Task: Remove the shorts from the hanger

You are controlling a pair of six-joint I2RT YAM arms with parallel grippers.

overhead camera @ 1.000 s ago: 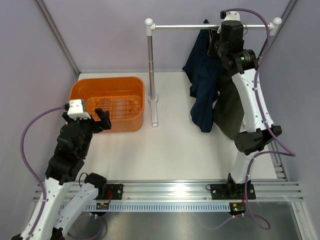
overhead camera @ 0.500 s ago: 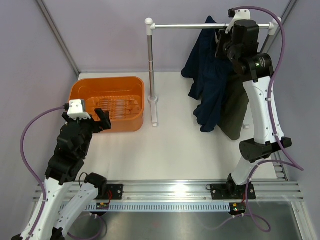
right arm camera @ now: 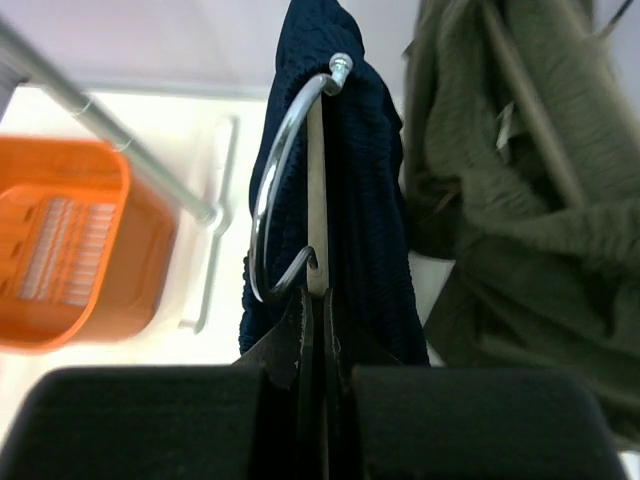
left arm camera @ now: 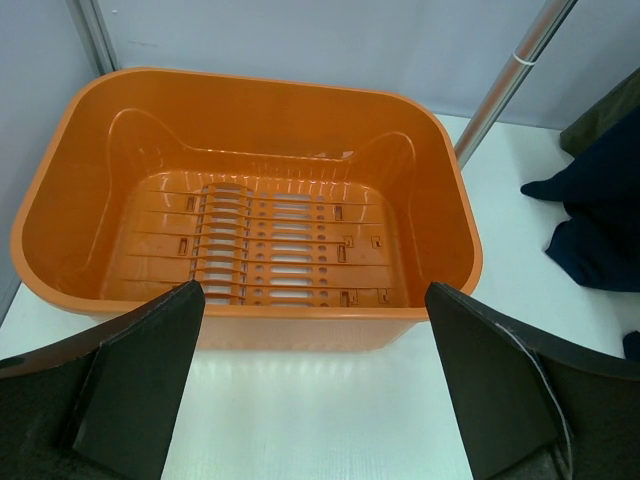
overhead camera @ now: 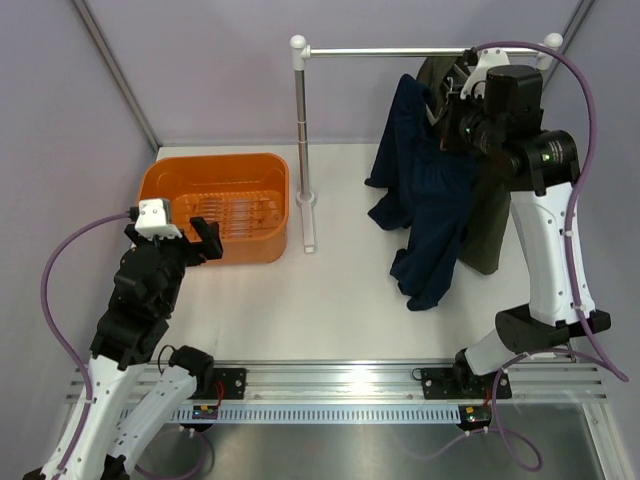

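From above, the navy shorts are seen hanging beside the olive shorts under the rail. At the left wrist, the left fingers are spread wide before an orange basket. At the right wrist, the right fingers are clamped on the hanger.

Orange tub beside rack post

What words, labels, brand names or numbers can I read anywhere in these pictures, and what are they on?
No text can be read in any view.
The orange basket, navy shorts, olive shorts and hanger show no print.
Small fittings on the rail by the arm bases: too small to read, if they carry any marking.
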